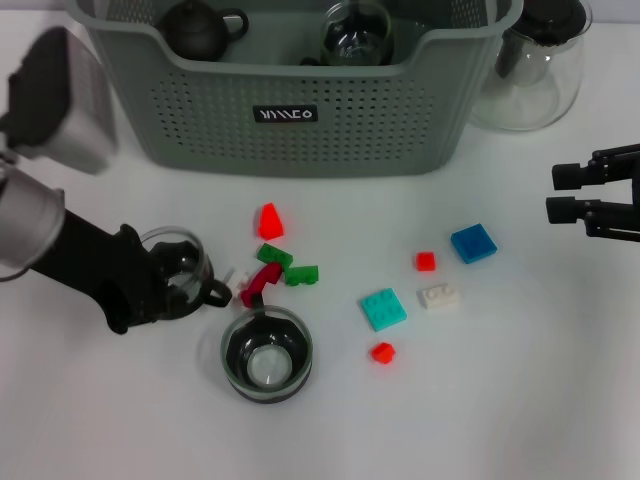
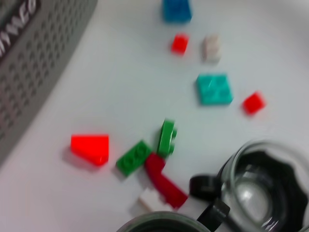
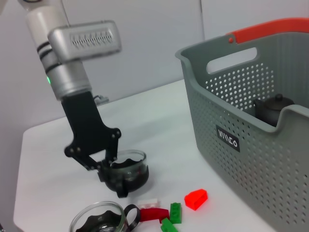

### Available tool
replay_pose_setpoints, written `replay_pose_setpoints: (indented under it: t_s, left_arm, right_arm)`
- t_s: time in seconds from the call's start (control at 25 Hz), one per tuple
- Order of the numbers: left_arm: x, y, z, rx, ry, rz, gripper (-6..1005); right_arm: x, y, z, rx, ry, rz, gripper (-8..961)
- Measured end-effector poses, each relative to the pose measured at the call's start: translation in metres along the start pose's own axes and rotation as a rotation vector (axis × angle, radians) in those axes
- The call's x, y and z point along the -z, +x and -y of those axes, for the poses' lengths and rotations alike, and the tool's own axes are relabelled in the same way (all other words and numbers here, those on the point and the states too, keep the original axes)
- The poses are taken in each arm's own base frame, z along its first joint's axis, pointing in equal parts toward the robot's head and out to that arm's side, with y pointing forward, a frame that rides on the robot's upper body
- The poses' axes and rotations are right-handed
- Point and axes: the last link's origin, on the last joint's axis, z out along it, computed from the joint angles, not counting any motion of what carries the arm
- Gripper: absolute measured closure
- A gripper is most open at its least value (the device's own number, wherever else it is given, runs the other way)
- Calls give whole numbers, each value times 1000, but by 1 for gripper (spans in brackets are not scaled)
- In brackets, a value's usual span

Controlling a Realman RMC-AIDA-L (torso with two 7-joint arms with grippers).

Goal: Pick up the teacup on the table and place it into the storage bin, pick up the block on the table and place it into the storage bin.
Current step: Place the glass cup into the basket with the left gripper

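My left end effector (image 1: 178, 278) is clamped on the teacup's (image 1: 176, 262) rim for lifting toward the storage bin (image 1: 300, 110) at twelve o'clock, while my right end effector (image 1: 562, 193) idles open at three o'clock.

White table (image 1: 520, 400), plain pale wall (image 3: 154, 43) behind, even light

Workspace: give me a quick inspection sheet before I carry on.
Surface: white table.
Job's things: bin at the back, holding a dark teapot and a glass pot; two glass teacups, one at the left gripper, one free; blocks scattered mid-table.
Clutter: glass pitcher beside the bin.
Grippers: left gripper at the teacup's rim; right gripper idle at the table's right edge.
Cables: a thin dark one by the left arm.
Surroundings: pale wall.
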Motion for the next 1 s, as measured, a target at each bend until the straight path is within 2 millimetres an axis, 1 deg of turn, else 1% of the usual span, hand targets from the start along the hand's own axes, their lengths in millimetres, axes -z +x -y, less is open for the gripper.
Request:
replay_pose_setpoints:
  t_s: [0.12, 0.24, 0.28, 0.32, 0.44, 0.56, 0.6, 0.72, 0.84, 0.88, 0.92, 0.96, 1.0]
  left_arm:
    - [12, -1, 1, 9, -62, -118, 954]
    - [31, 2, 0, -4, -189, -373, 954]
    - [38, 4, 1, -10, -224, -483, 954]
    - [44, 6, 1, -12, -241, -556, 954]
    - [62, 20, 1, 2, -276, -826, 954]
    - [80, 40, 3, 29, -285, -990, 953]
    - [89, 52, 8, 41, -267, -1025, 953]
    - [107, 91, 35, 125, -143, -1023, 953]
    - [118, 131, 65, 202, -39, -958, 953]
    - [118, 144, 74, 233, -14, -920, 953]
    - [115, 154, 80, 256, 0, -890, 953]
    - [106, 171, 92, 304, 42, -817, 953]
    - [100, 178, 98, 326, 65, -781, 953]
  right_arm:
    - [0, 0, 0, -2, 0, 1, 541]
    - [1, 1, 0, -5, 1, 2, 540]
    - [1, 2, -1, -6, 2, 2, 540]
    - [1, 2, -1, -7, 2, 3, 540]
    - [1, 3, -1, -8, 2, 2, 540]
    - [1, 3, -1, -8, 3, 2, 540]
    - [1, 3, -1, -7, 3, 4, 540]
    - [1, 4, -1, -3, 2, 10, 540]
    - [0, 7, -3, 4, 0, 14, 540]
    - [0, 8, -3, 7, -1, 17, 540]
    - [0, 9, -4, 10, -1, 19, 540]
    - [-1, 11, -4, 13, -4, 27, 540]
    - [-1, 12, -5, 17, -5, 34, 539]
